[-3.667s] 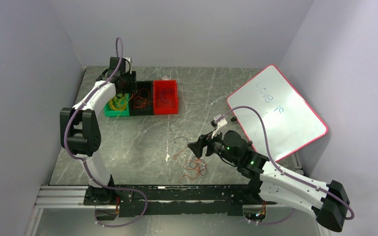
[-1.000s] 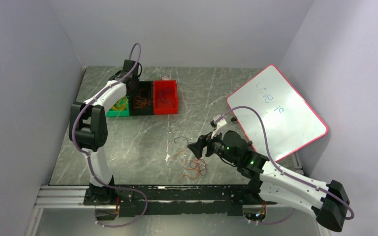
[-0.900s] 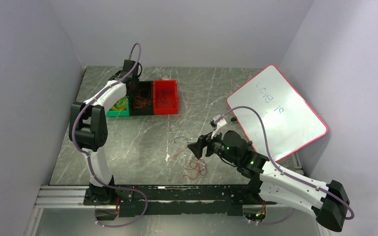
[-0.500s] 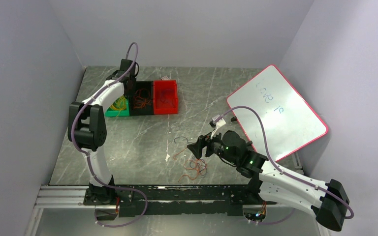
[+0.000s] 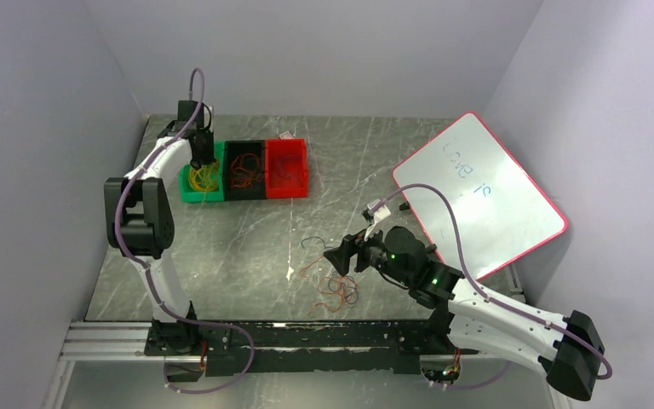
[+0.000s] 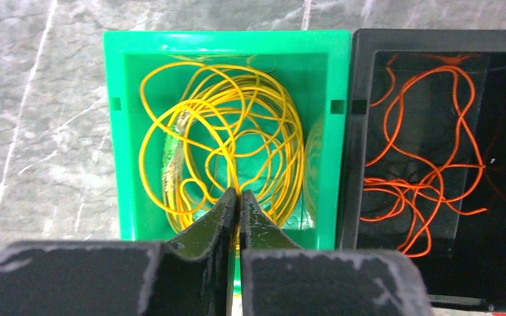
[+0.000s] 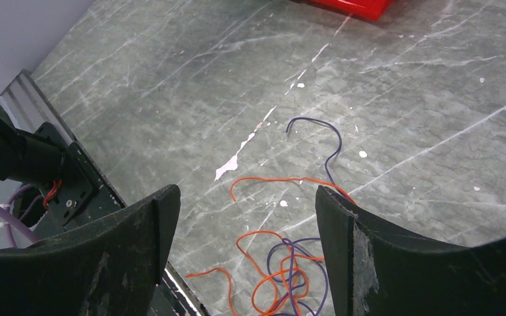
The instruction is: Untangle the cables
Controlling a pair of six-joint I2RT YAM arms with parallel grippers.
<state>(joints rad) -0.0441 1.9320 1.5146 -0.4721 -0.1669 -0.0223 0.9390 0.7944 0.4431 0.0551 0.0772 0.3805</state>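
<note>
Left gripper is hanging clenched over the green bin, its fingertips pressing together just above the yellow cables. These are coiling in an oval running along that bin's length; whether a strand is pinched is hard to tell. Orange cables are lying in the black bin touching the green bin's right wall. Right gripper is hovering released, well right of and nearer than the green bin, above loose cables stretching near-to-far across bare table.
</note>
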